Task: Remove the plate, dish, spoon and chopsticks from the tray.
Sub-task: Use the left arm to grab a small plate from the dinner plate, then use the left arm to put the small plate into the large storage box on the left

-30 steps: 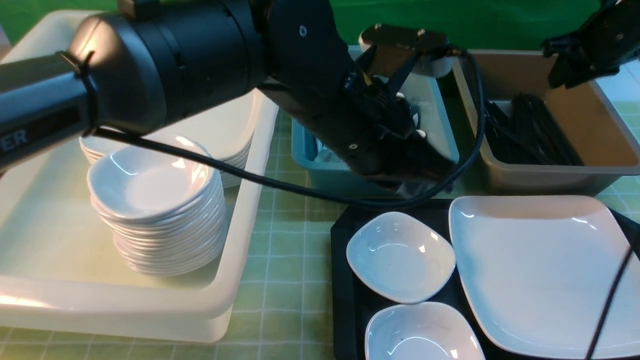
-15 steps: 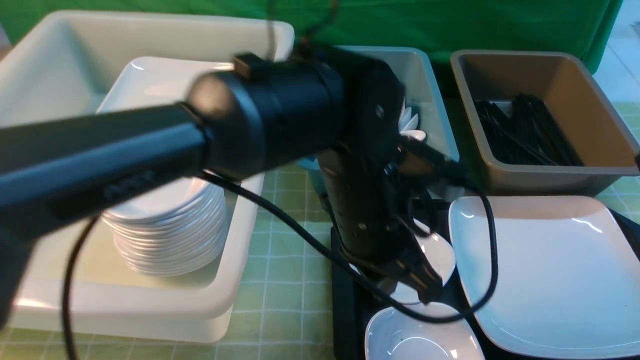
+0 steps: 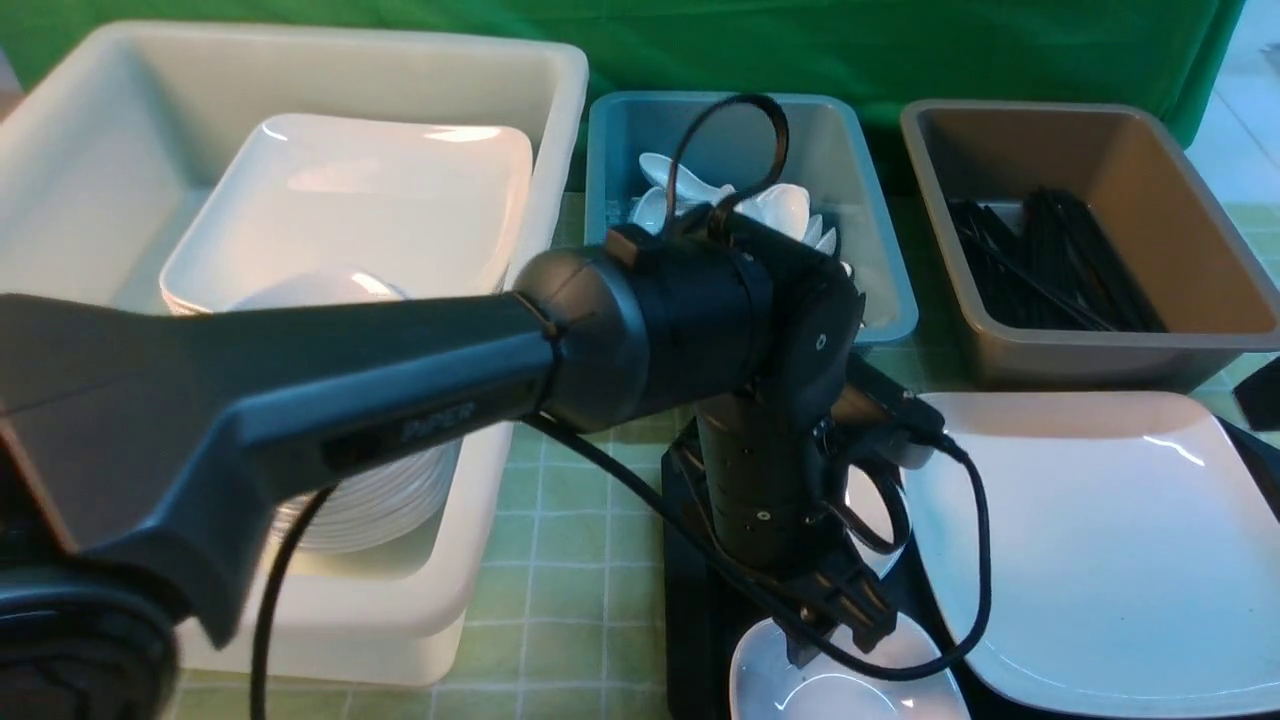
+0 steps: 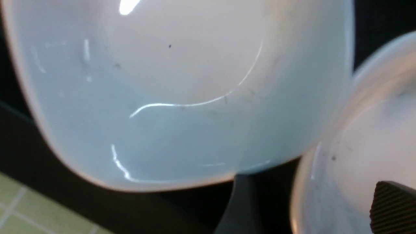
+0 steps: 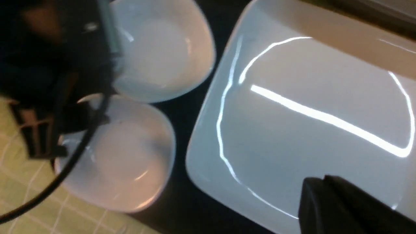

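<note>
Left jaws: the left gripper [image 3: 838, 625] hangs low over the near dish [image 3: 850, 690] with its jaws apart. One ribbed pad [image 4: 390, 208] shows above the dish's inside, and nothing is gripped.
Right jaws: the right gripper [image 5: 320, 191] is closed and empty, above the plate [image 3: 1090, 540].
Task things: both the near dish and the far dish [image 4: 162, 91] sit on the tray [image 3: 690, 620], just beside each other, with the plate alongside. Spoons [image 3: 780, 205] lie in the teal bin [image 3: 610, 170] and chopsticks [image 3: 1050, 260] in the brown bin [image 3: 1180, 190]. None show on the visible tray.
Risk, grip: the glaze is slick and the rim thin and sloped. A shallow pinch would probably let the near dish tilt or slip out.
Risk, neighbours: the dishes sit close, so an outer jaw coming down off-line could knock the far dish or push it into the plate.
Risk, cable: the cable [image 3: 985, 540] loops low across the near dish and the plate's edge, so a lift might drag it over them.
Risk, carry: the white bin [image 3: 120, 130] is well apart, so a loose hold could drop the dish on the tabletop.
</note>
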